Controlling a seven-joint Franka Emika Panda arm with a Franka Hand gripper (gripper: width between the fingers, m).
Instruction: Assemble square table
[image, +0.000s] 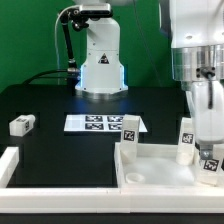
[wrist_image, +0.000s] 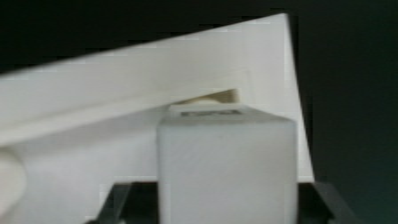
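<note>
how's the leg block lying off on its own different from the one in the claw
The loose leg block lies on its side on the black table; the held leg block stands upright. The loose leg block is well apart from the square slab, while the held leg block is at a corner of it. Nothing touches the loose one; the claw grips the held one. Both are small white blocks.

Exterior camera sits low near the table edge and faces the arm base across it, with the slab close in the foreground. Wrist camera looks along the fingers, very near; the leg fills the space between them, slab just beyond. Both views share slab and leg.
</note>
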